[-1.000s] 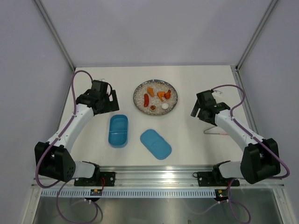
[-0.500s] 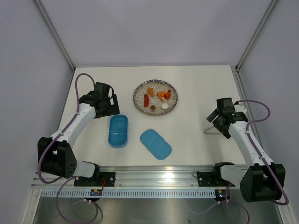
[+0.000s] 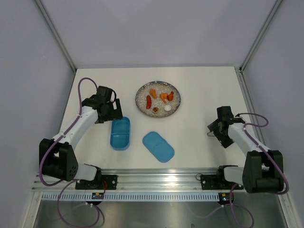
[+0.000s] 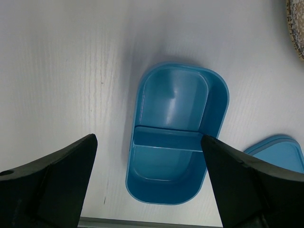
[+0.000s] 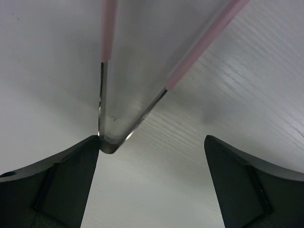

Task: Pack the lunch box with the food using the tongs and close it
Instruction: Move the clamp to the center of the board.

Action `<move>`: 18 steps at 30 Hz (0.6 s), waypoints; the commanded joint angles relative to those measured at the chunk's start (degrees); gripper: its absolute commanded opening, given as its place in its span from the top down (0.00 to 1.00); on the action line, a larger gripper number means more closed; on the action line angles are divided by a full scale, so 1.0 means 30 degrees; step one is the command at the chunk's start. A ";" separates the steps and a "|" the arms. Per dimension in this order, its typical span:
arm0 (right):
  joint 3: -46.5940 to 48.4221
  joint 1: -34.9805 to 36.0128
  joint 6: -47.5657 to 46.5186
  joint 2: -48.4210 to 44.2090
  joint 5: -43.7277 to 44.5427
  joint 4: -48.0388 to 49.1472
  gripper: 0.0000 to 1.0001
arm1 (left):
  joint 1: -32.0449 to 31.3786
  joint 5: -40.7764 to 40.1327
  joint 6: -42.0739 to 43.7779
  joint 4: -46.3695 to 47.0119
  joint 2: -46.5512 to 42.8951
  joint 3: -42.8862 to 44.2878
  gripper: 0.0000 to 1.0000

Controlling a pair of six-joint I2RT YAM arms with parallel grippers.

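My right pincer (image 5: 151,138) is jaws wide, gripping nothing. It sits low over the tongs (image 5: 109,33), which lie flat on the table (image 3: 199,85). Their metal hinge end is between my fingers, right by the finger on the left of the wrist view; whether they touch I cannot tell. The two pink arms spread away from me. From the top view only a sliver of the tongs shows beside the pincer, near the table's right edge.

My left pincer (image 4: 148,138) is also wide apart and holds nothing. It hangs above the lunch box (image 4: 171,142), not touching it. The box is open, divider across its middle, and stands left of centre.

The lid (image 3: 158,147) lies flat, just right of the box and apart from it, tilted diagonally.

The speckled plate (image 3: 138,102) is further back, mid-table. All the food is on it: orange chunks (image 3: 164,96), red sausage (image 3: 148,101), white ball (image 3: 167,108) and dark-red bit (image 3: 155,110).

The table is white and matte. Pale grey walls close in the back and sides, with metal posts (image 3: 57,38) at the corners. A metal rail (image 3: 156,180) at the near edge carries both arm bases.
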 commanded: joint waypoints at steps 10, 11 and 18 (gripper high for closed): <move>0.3298 -0.0322 -0.3626 0.5624 0.0754 0.4267 0.01 | -0.0095 0.0254 0.0385 0.0518 -0.0332 0.0104 0.03; 0.3620 -0.0293 -0.4041 0.6004 0.0606 0.4356 0.01 | -0.0066 0.0224 0.0414 0.0546 -0.0333 0.0104 0.03; 0.6138 -0.0322 -0.7732 0.8963 -0.1005 0.4854 0.00 | -0.0094 0.0282 0.0502 0.0517 -0.0157 0.0162 0.02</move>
